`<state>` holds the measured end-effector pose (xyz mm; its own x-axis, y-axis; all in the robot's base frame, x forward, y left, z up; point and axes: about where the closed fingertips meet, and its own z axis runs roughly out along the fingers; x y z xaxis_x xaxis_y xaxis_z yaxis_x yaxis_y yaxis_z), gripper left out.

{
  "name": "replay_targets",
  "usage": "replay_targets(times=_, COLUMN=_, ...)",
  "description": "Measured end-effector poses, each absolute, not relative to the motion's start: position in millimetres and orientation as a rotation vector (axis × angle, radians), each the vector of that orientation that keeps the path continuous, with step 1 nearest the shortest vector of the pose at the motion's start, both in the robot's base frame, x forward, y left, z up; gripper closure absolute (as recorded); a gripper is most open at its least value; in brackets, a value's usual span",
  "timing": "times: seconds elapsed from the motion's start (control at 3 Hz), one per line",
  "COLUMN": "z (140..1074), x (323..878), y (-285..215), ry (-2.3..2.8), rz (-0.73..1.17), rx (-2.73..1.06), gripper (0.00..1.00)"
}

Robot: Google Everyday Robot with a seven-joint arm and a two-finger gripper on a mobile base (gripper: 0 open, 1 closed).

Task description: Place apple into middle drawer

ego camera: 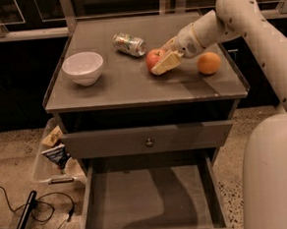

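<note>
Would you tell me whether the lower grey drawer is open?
Open: the wide grey wooden drawer shows its bare floor. The robot's hand is at the round red apple above.

The arm [255, 25] has a smooth off-white shell, with rounded tubular links and a bulbous joint. The wrist [193, 36] carries a thin yellowish band. The gripper [163, 63] is pale cream and sits just right of the apple [153, 57]. The base [276, 176] is a broad, rounded off-white housing.
</note>
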<state>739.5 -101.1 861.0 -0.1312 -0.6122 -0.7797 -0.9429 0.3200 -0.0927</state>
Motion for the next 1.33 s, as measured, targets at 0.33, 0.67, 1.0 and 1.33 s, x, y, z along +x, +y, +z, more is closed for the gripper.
replay_targets(times=0.33, z=861.0, x=739.5, y=-101.1, ry=1.839, rz=0.560, rx=-1.382, gripper=0.88)
replay_targets(times=0.67, z=864.7, x=729.5, y=-94.0, ry=1.801, rz=0.570, rx=-1.409, gripper=1.00)
replay_targets(times=1.0, z=881.6, x=697.3, y=-97.9, ry=1.716, rz=0.547, rx=-1.438, gripper=1.00)
replay_targets(times=1.33, z=890.8, x=642.7, y=-106.6, ry=1.624, rz=0.516, rx=-1.484, gripper=1.00)
